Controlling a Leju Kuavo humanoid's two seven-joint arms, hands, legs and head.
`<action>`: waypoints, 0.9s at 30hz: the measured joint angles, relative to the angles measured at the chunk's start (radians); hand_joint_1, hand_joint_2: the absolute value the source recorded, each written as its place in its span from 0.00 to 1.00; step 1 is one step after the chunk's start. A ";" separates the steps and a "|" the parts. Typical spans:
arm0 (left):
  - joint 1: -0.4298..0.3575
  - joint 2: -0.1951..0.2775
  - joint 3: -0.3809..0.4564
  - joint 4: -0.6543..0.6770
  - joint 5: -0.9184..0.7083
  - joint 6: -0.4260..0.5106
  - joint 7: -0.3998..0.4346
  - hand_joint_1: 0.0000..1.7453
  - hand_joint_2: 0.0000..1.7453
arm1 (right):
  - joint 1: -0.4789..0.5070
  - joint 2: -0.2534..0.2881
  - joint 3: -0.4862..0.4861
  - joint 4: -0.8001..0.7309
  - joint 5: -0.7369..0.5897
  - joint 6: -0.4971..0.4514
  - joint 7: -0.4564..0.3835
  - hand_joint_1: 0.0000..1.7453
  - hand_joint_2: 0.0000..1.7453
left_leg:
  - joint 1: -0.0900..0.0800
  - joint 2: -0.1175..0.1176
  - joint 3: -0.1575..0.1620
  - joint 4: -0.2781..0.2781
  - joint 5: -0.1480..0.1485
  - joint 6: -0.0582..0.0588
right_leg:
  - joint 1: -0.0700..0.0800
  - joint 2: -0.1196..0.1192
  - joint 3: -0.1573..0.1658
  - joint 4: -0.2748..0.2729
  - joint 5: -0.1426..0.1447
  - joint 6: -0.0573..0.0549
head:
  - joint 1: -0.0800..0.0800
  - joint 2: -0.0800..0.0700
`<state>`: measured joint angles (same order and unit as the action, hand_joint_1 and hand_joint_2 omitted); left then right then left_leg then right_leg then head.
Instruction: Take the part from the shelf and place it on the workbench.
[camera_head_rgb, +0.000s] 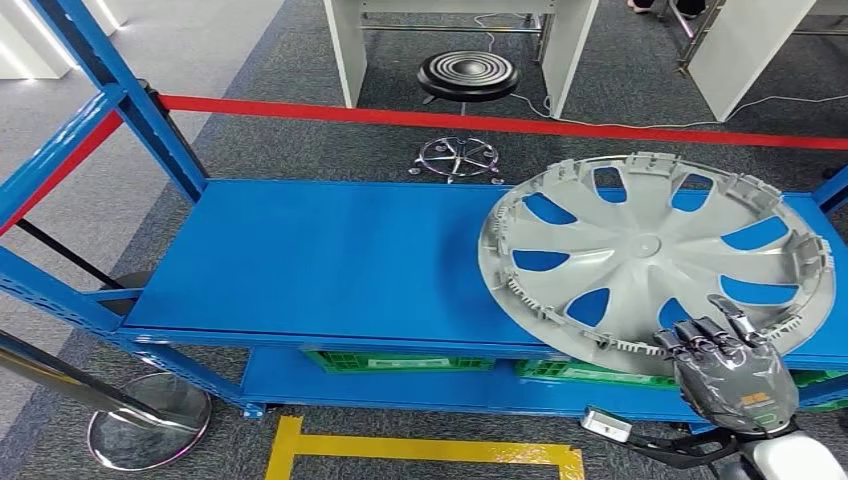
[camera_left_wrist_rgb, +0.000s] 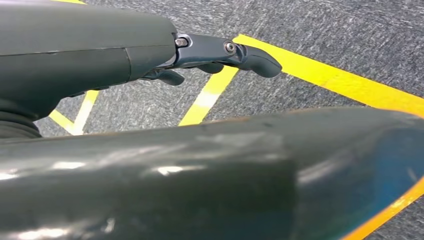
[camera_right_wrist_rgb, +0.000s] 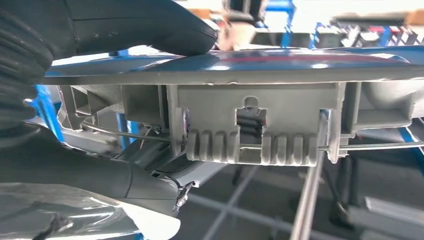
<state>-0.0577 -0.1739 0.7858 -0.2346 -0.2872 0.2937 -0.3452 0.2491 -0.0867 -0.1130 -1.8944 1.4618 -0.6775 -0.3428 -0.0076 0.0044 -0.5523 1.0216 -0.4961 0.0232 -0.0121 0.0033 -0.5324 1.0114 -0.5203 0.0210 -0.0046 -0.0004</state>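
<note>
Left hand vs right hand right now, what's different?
The right hand is raised to the blue shelf and grips the grey wheel cover by its near rim; the left hand hangs over the yellow-lined floor, holding nothing. Both have dark fingers.

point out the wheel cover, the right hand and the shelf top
wheel cover (camera_head_rgb: 648, 245), head view, on its central hub
right hand (camera_head_rgb: 730, 372), head view, on the back of the hand at the cover's near rim
shelf top (camera_head_rgb: 330, 255), head view, on bare blue surface
</note>
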 joint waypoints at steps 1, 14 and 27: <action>0.000 0.000 0.000 0.000 -0.002 0.000 0.000 0.00 0.00 | -0.002 0.011 -0.010 -0.017 -0.012 0.000 -0.030 1.00 1.00 | 0.000 0.000 0.000 0.000 0.000 0.000 | 0.000 0.000 0.000 0.000 0.000 0.000 | 0.000 0.000; -0.001 0.000 0.001 0.000 -0.045 0.019 -0.054 0.00 0.50 | -0.007 0.202 -0.158 -0.142 -0.179 -0.001 -0.319 1.00 1.00 | 0.000 0.000 0.000 0.000 0.000 0.000 | 0.000 0.000 0.000 0.000 0.000 0.000 | 0.000 0.000; -0.001 0.000 0.001 0.000 -0.056 0.007 -0.125 0.00 1.00 | 0.037 0.260 -0.143 -0.189 -0.234 -0.001 -0.320 1.00 1.00 | 0.000 0.000 -0.001 0.000 0.000 0.000 | 0.000 0.000 0.000 0.000 -0.001 0.000 | 0.000 0.000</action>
<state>-0.0588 -0.1739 0.7872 -0.2346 -0.3437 0.3009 -0.4706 0.2863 0.1729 -0.2561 -2.0832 1.2277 -0.6783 -0.6623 -0.0075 0.0043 -0.5529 1.0214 -0.4962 0.0231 -0.0120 0.0029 -0.5327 1.0114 -0.5208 0.0211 -0.0045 -0.0004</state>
